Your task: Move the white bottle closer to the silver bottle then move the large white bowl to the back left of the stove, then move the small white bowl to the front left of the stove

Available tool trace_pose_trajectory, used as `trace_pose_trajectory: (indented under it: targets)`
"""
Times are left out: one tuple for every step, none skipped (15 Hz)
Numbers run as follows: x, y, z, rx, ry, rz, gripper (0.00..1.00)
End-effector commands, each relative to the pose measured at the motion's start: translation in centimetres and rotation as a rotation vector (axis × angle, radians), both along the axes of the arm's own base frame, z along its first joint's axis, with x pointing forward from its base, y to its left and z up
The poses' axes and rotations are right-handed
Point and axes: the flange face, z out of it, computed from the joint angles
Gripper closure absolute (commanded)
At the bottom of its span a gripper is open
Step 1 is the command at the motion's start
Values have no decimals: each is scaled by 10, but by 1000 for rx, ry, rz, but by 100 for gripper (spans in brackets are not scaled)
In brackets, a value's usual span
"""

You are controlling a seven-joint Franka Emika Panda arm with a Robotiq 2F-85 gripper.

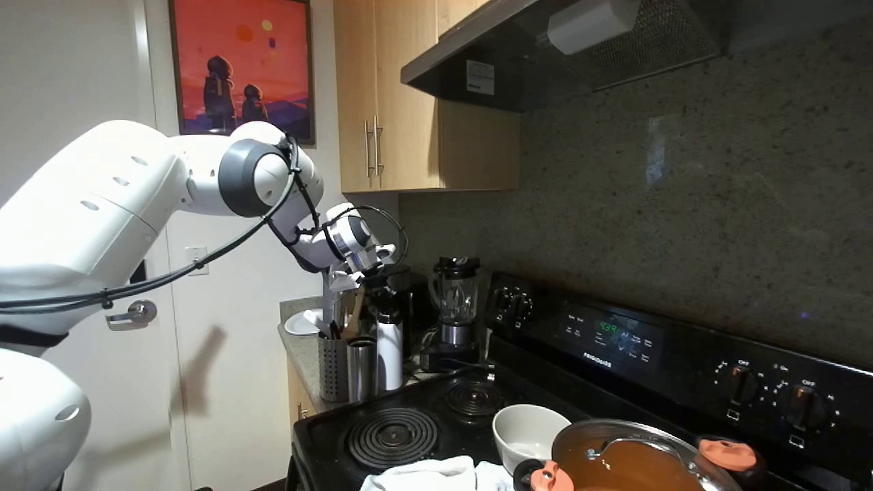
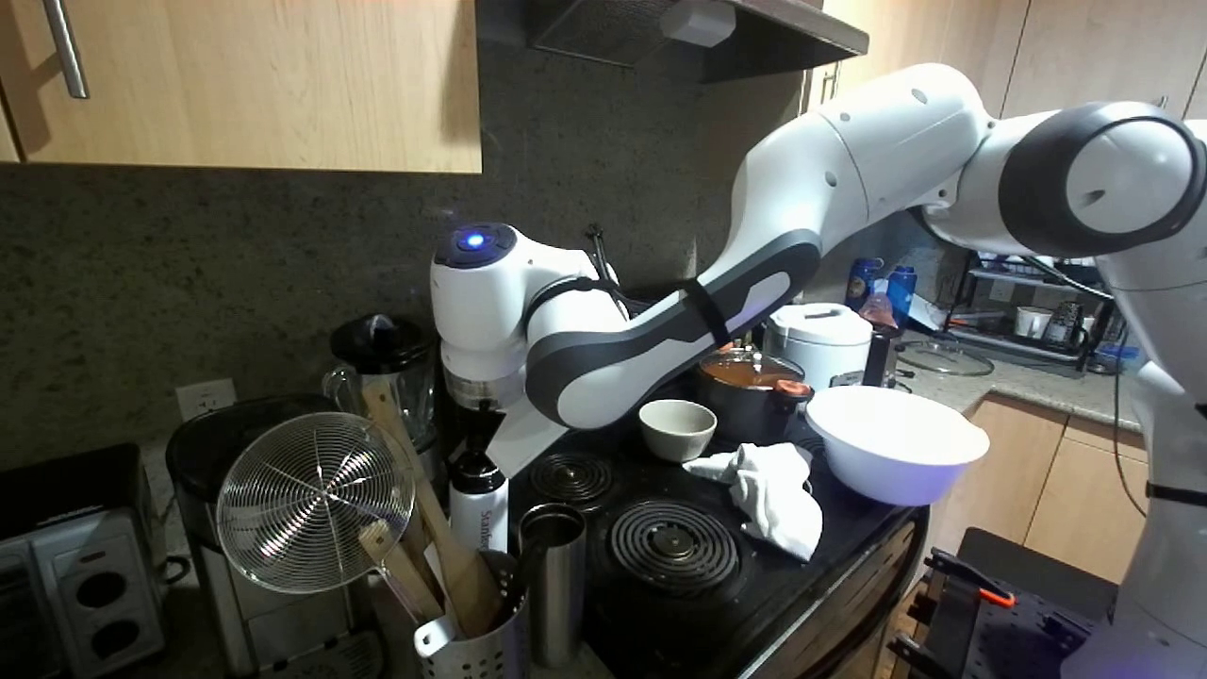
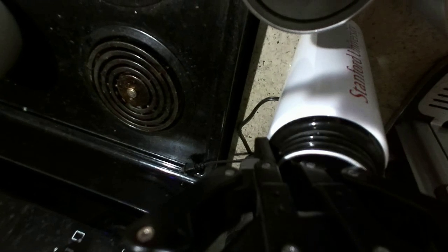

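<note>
On the counter [image 3: 271, 52] to the left of the stove [image 2: 651, 632], as one faces its knobs [image 1: 741, 384], a wire skimmer [image 2: 311, 509] leans above a perforated utensil holder [image 1: 333, 372]. Closer to the stove stands the white bottle [image 2: 479, 519], upright and Stanford-lettered, the gripper [image 1: 382, 293] at its black cap [image 2: 474, 471]; dark on dark, so I cannot tell whether it is clamped or spread. Just beside, by the stove's left edge, is the steel silver bottle [image 2: 556, 594]; whether the two touch is unclear. The step looks to be bringing white toward silver: square up on the cap, keep the base low and level, slide slowly, and stop before a push could tip the neighbour. The power cord [image 3: 241, 128] on the stove side might snag. At the stove's back middle sits the small white bowl [image 2: 677, 443], then a white cloth [image 2: 778, 495] at front middle, and the large white bowl [image 2: 877, 471] at front right.
</note>
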Motion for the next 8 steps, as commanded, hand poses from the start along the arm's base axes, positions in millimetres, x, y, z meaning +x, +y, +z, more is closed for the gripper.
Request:
trace_pose_trajectory:
  targets:
    - [1,3,-2,1,-4,3,94]
    - [0,3,-4,1,-2,5,94]
    - [0,4,-6,1,-4,7,94]
    - [0,3,-8,1,-2,7,94]
    - [0,4,-10,2,-2,9,94]
    - [-1,4,-12,1,-1,10,94]
    - [-1,4,-13,1,1,10,94]
    - [-1,3,-15,-1,2,10,94]
